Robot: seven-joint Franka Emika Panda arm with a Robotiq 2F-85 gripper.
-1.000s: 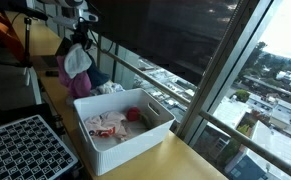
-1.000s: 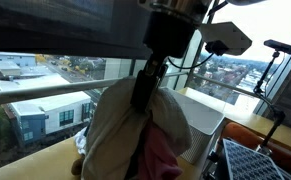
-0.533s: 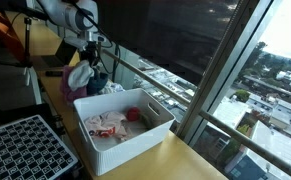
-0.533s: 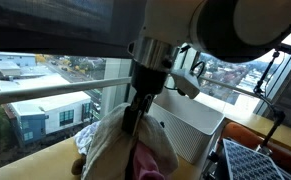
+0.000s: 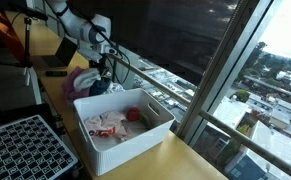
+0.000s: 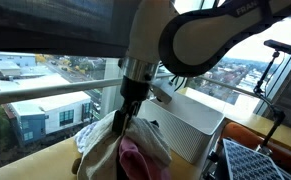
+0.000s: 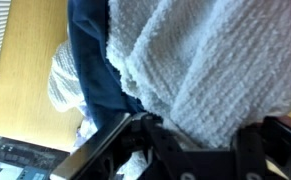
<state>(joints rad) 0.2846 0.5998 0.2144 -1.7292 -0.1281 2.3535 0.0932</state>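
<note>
In the wrist view the gripper [image 7: 190,142] is sitting at 6 o'clock with its fingers [image 7: 110,135] standing apart around the white towel [image 7: 205,60], whether pinching it I cannot tell, and the towel is lying straight ahead toward 12 o'clock, partly over a dark blue cloth [image 7: 90,50] at 10 o'clock on the wooden table [image 7: 25,70].

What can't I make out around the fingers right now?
Wrist view: the fingers are blurred and cut off by the lower edge; whether they grip the white terry towel is unclear.
Exterior view: towel and pink cloth hide their tips.
</note>
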